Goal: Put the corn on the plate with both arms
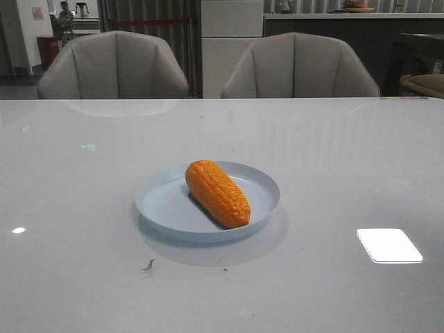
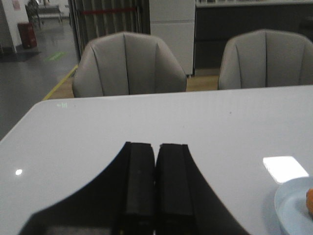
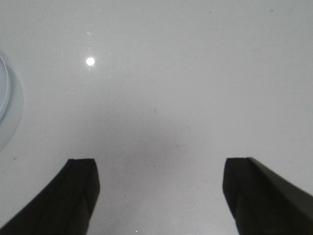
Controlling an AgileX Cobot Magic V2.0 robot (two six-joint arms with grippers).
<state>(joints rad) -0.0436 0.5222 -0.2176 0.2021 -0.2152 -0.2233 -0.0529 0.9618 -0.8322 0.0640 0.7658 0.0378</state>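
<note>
The orange corn (image 1: 217, 192) lies on the pale blue plate (image 1: 161, 203) in the middle of the table in the front view, its thick end toward the front right. Neither arm shows in the front view. In the left wrist view my left gripper (image 2: 157, 147) is shut and empty over bare table, and the plate's rim (image 2: 288, 199) with an edge of the corn (image 2: 310, 201) shows at the frame's corner. In the right wrist view my right gripper (image 3: 161, 164) is open and empty above bare table, with the plate's rim (image 3: 4, 88) at the frame's edge.
The white glossy table (image 1: 347, 159) carries bright light reflections (image 1: 389, 245) and small dark specks (image 1: 149, 265) near the front. Two grey chairs (image 1: 114, 66) stand behind the far edge.
</note>
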